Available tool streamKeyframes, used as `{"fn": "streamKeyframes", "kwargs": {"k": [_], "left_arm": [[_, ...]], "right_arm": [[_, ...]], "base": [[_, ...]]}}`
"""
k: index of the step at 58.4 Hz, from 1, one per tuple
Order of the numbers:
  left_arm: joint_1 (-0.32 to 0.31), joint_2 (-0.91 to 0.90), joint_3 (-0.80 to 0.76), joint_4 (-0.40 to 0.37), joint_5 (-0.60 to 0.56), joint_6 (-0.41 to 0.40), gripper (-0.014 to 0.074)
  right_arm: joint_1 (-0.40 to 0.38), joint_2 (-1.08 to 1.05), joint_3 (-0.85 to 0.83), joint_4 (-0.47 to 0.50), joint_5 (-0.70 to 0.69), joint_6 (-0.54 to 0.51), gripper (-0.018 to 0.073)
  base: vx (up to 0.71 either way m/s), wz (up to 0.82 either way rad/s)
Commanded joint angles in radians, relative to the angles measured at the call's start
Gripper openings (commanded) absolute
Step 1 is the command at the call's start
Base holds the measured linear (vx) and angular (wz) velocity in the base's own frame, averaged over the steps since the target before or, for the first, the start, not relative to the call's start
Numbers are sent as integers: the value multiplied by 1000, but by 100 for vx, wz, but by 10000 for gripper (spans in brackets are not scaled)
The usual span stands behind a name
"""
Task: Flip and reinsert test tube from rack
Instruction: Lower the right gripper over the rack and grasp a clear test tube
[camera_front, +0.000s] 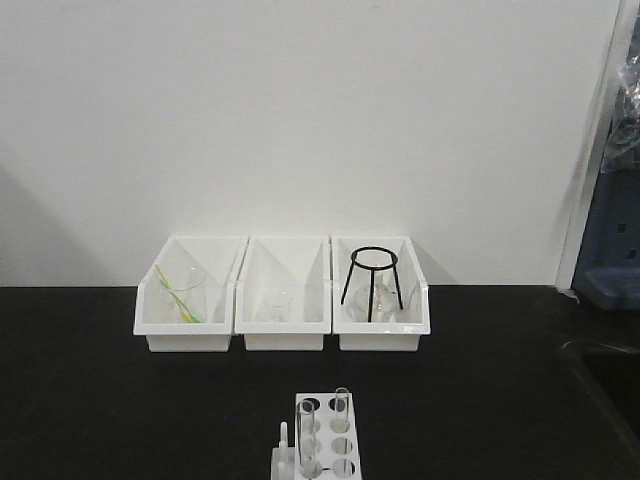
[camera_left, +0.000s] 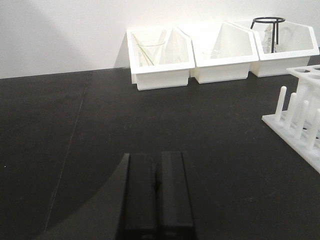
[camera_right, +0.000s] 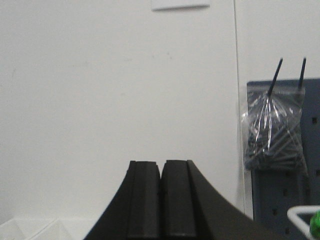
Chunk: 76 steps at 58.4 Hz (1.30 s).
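Broadly, a white wall (camera_front: 300, 100) fills the upper half of the front-facing view, and a black table (camera_front: 100, 400) stretches across the lower half. Against the wall three white open-front bins stand side by side, touching: the left bin (camera_front: 188, 342), the middle bin (camera_front: 283, 340) and the right bin (camera_front: 378, 340). At the far right of the right wrist view hangs a blue pegboard (camera_right: 285, 200) with a clear bag of dark pieces (camera_right: 272, 135) on it.

The rack (camera_front: 326, 432) sits on the table near the bottom edge of the front-facing view, about centred, well apart from the bins and partly cut off by the frame. Its round holes face up, and its short pegs (camera_left: 292, 112) stand along the side towards the left arm.

The left gripper (camera_left: 156, 200) hangs low over bare table, near the rack's peg side. Its fingers are pressed together with nothing between them. The right gripper (camera_right: 160, 200) points at the wall, its fingers likewise closed flat on each other and empty.

A black tripod stand (camera_front: 371, 285) stands in the right bin. A glass beaker (camera_front: 185, 295) holding thin green and yellow sticks is in the left bin, and a smaller glass (camera_front: 275, 303) is in the middle one.

Two clear test tubes stand upright in the rack: one test tube (camera_front: 306, 435) in the left column, the other tube (camera_front: 341, 405) in the right column, second hole from the back. Which end of either is up I cannot tell
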Motion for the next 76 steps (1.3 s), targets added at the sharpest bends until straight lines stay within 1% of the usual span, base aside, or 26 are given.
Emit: {"fn": "streamKeyframes", "kwargs": {"k": [1,6,15,18,23,28,32,37,44,50,54,56,61,68,73,76], "left_arm": [[0,-8,-4,-4,-79,-9,-7],[0,-8,-4,-4,-79,-9,-7],[0,-8,-4,-4,-79,-9,-7],[0,-8,-4,-4,-79,-9,-7],[0,-8,-4,-4,-79,-9,-7],[0,-8,-4,-4,-79,-9,-7],[0,-8,-4,-4,-79,-9,-7],[0,-8,-4,-4,-79,-9,-7],[0,-8,-4,-4,-79,-9,-7],[0,-8,-4,-4,-79,-9,-7],[0,-8,-4,-4,-79,-9,-7],[0,-8,-4,-4,-79,-9,-7],[0,-8,-4,-4,-79,-9,-7],[0,-8,-4,-4,-79,-9,-7],[0,-8,-4,-4,-79,-9,-7],[0,-8,-4,-4,-79,-9,-7]], "right_arm": [[-7,212,-176,-4,-34,-57,-11],[-7,388,-291,-3,-27,-57,-11],[-7,611,-394,9,-15,-57,-11],[-7,652,-409,11,-15,-57,-10],[-7,697,-411,11,-54,-57,-3],[-7,718,-411,11,-63,-57,22],[-7,723,-410,11,-65,-57,69],[-7,723,-409,11,-62,-57,160],[-7,723,-409,11,-58,-57,356],[-7,723,-409,12,-57,-57,547],[-7,723,-409,12,-62,-57,645],[-7,723,-409,12,-77,-57,680],[-7,723,-409,24,-101,-21,724],[0,732,-400,12,-110,37,723],[48,732,-350,-29,-132,38,707],[99,731,-307,-60,-153,38,694]], "base": [[0,0],[0,0],[0,0],[0,0],[0,0],[0,0],[0,0],[0,0],[0,0],[0,0],[0,0],[0,0],[0,0],[0,0],[0,0],[0,0]]}}
